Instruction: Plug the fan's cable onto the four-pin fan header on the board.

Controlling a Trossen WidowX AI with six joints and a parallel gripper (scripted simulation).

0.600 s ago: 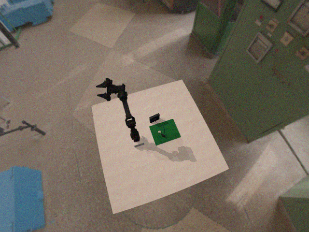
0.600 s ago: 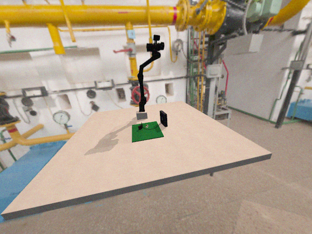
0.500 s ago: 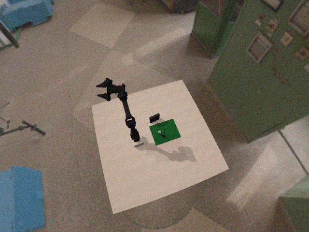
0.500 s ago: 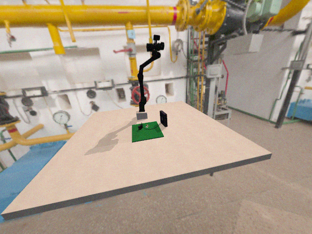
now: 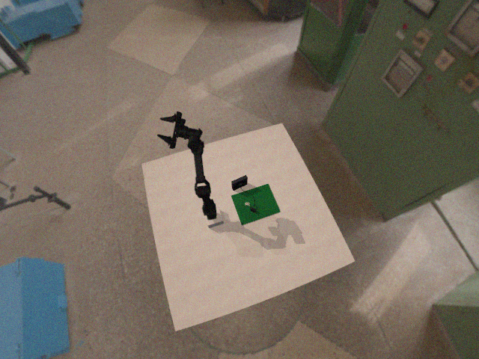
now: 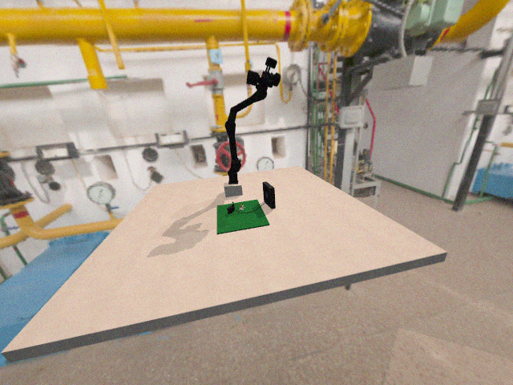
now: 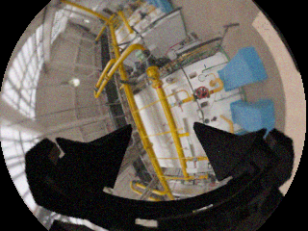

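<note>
Counter (image 5: pixel 232 289) (image 6: pixel 310 249) (image 7: pixel 297 120) first, its front edge closest to me in the exterior view, and on it lies the green board (image 5: pixel 266 199) (image 6: pixel 248 222), flat. Now the small dark plug (image 5: pixel 253 209) (image 6: pixel 230 208): it's over the board, right beside a little pale piece (image 5: pixel 247 203) (image 6: pixel 241 207). Is it seated on the header? Too small to tell from where I sit. The thin cable (image 5: pixel 254 200) (image 6: pixel 248 212) curves across to the black fan (image 5: pixel 239 182) (image 6: pixel 268 195), upright just beyond the board's edge. Behind the board, there's my grey base block (image 6: pixel 233 190), with the black arm (image 5: pixel 198 166) (image 6: pixel 232 144) rising out of it. And up top, my fingers (image 5: pixel 167 139) (image 6: pixel 252 78) are spread wide, nothing between them, pointing away from the work, well apart from plug and board! Farthest off, a red handwheel (image 6: pixel 243 156) (image 7: pixel 201 92) and yellow pipes (image 6: pixel 144 25) (image 7: pixel 140 130) line the wall.
</note>
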